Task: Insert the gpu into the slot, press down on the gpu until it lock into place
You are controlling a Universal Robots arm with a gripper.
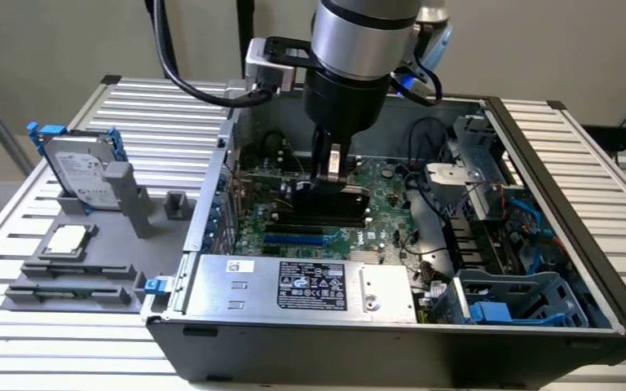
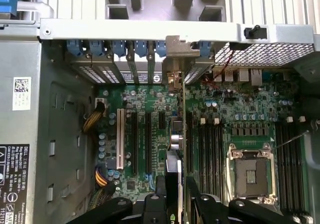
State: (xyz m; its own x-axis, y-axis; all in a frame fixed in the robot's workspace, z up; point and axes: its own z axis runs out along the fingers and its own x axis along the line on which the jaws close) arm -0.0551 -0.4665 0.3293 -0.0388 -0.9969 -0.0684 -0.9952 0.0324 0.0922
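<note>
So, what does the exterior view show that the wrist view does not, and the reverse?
Exterior view: the arm, a hard drive standing on a holder at the exterior view's left, and a blue drive cage in a corner of the case. Wrist view: the processor socket, a white slot and the silver bracket of the card at the case wall. Both: the gripper shut on the gpu, the motherboard and the power supply.

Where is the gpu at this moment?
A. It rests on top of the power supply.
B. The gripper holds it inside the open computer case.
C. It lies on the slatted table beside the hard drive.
B: the gripper is closed on the gpu, over the motherboard.
</note>
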